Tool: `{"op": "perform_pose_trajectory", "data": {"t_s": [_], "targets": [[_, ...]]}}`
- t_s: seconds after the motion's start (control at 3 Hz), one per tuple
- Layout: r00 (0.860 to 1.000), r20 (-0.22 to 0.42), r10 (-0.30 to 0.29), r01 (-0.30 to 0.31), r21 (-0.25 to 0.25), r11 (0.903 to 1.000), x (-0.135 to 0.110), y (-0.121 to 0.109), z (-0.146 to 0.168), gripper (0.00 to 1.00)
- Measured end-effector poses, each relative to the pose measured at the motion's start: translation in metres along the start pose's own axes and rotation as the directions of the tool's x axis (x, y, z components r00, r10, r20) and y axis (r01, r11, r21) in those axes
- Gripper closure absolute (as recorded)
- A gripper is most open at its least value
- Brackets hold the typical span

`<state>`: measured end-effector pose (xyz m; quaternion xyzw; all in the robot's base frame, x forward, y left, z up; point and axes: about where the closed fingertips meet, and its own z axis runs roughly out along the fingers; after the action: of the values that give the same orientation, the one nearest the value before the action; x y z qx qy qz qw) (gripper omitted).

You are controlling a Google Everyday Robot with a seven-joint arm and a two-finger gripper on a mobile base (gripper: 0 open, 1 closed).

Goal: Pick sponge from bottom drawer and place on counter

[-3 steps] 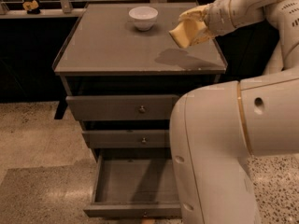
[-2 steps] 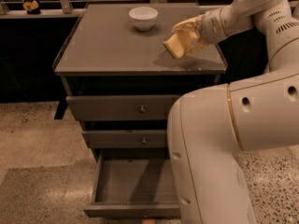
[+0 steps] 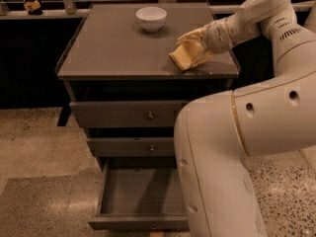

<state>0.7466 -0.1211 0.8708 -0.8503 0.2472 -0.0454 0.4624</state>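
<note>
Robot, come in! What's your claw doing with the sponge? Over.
Claw shut on sponge, low at counter's front right. Bottom drawer open. White bowl at back, not in the way.

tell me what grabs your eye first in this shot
The big white robot body fills the right foreground, its arm reaching over the cabinet. Its gripper is closed on the pale-yellow sponge, which is tilted and low over the right front of the counter, with a white bowl at the back. Below, the bottom drawer stands pulled open.
</note>
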Motion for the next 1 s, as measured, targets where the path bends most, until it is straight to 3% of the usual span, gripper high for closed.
{"op": "perform_pose_trajectory", "data": {"t_s": [0.33, 1.0], "targets": [[1.0, 0.0, 0.0, 0.0, 0.0, 1.0, 0.0, 0.0, 0.0, 0.81], [1.0, 0.0, 0.0, 0.0, 0.0, 1.0, 0.0, 0.0, 0.0001, 0.35]]}}
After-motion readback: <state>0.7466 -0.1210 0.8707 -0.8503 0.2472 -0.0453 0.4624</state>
